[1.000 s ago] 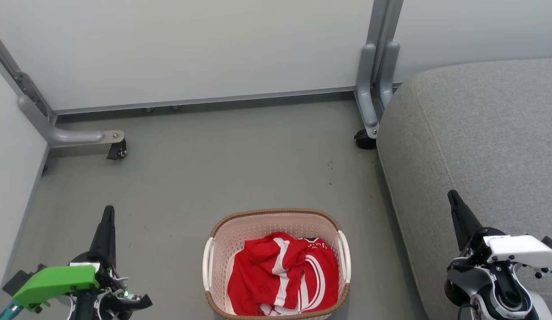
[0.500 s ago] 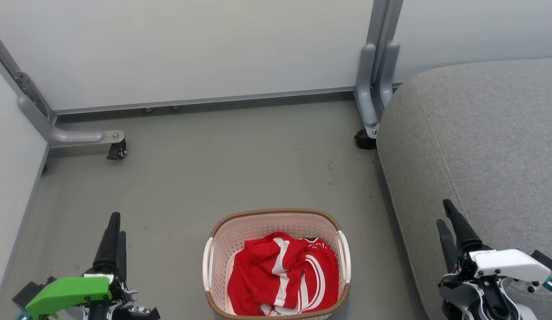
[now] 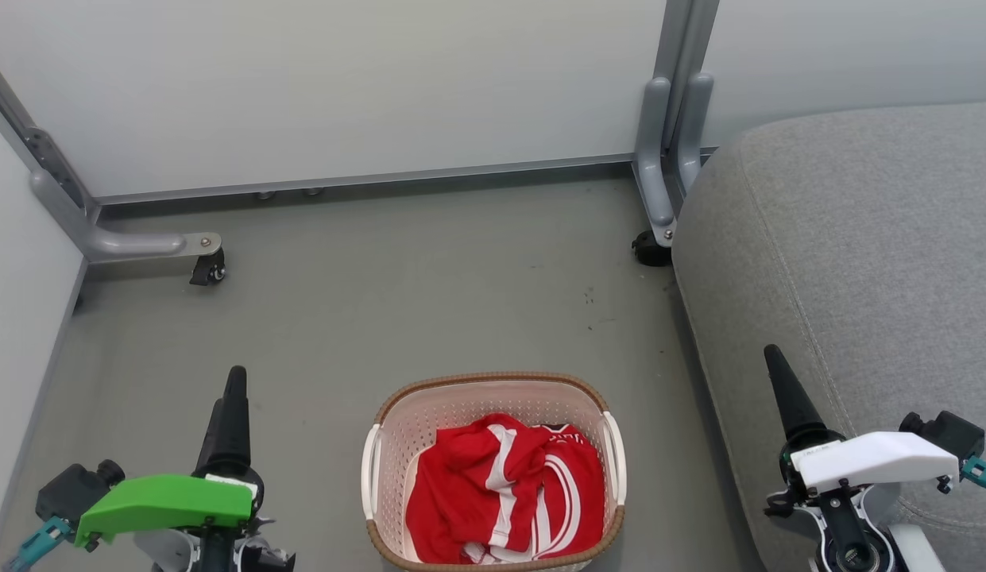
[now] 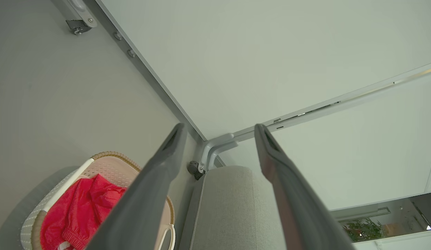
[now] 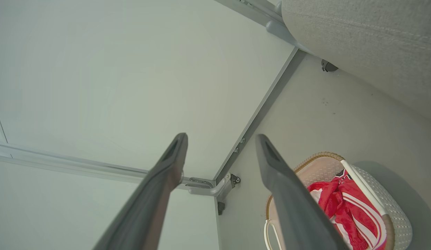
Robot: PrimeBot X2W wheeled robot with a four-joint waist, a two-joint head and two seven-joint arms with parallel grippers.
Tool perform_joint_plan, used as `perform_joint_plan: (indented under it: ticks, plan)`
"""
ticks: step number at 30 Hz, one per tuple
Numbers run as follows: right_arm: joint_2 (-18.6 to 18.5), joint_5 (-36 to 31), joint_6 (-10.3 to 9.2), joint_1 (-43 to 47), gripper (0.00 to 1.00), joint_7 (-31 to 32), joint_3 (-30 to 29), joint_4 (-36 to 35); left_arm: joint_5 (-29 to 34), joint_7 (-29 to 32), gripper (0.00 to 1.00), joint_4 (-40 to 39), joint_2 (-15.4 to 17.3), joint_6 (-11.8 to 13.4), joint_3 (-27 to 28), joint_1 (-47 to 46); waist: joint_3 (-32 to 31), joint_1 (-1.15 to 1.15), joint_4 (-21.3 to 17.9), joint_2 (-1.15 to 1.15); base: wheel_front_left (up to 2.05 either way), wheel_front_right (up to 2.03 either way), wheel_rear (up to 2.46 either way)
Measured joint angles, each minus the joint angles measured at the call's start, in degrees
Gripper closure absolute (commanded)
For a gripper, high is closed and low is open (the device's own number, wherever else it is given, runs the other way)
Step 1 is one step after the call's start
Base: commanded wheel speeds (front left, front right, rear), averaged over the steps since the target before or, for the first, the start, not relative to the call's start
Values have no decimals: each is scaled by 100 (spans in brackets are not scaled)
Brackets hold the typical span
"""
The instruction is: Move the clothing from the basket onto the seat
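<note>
1. Clothing (image 3: 504,488) is being contained in the basket (image 3: 493,380), where it is lying as a crumpled red heap with white stripes, bunched toward the near wall.
2. The basket is being supported by the grey floor (image 3: 397,302), near the seat (image 3: 858,238) and on its left in the head view, with a strip of floor between them.
3. The left gripper (image 4: 219,125) is being held with its two dark fingers spread apart and empty, above the floor to the left of the basket.
4. The right gripper (image 5: 221,136) is being held likewise, with its fingers parted and clamping nothing, over the near left edge of the seat.
5. The floor is being bounded at the back by pale partition panels (image 3: 342,87) on grey castored feet (image 3: 155,244).
</note>
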Motion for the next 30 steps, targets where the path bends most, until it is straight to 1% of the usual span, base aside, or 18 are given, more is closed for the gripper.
perform_joint_plan:
  ticks: [13, 14, 19, 30]
  plan:
    - [-4, -1354, 0, 25, 0, -300, 332, -235, 1305, -301, 0, -218, 78, 360, -461, 43, 6, 0, 5, 0, 0, 0, 0]
    - [-4, -1354, 0, 25, 0, -300, 332, -235, 1305, -301, 0, -218, 78, 360, -461, 43, 6, 0, 5, 0, 0, 0, 0]
    - [-7, -1875, 0, 37, 0, -412, 448, -318, 1813, -419, 0, -369, 125, 457, -654, 44, 6, 0, 11, 0, 0, 0, 0]
    - [-13, -2704, 1, 89, 0, -603, 616, -447, 2604, -605, 0, -552, 213, 631, -921, 49, 14, 0, 4, 0, 0, 0, 0]
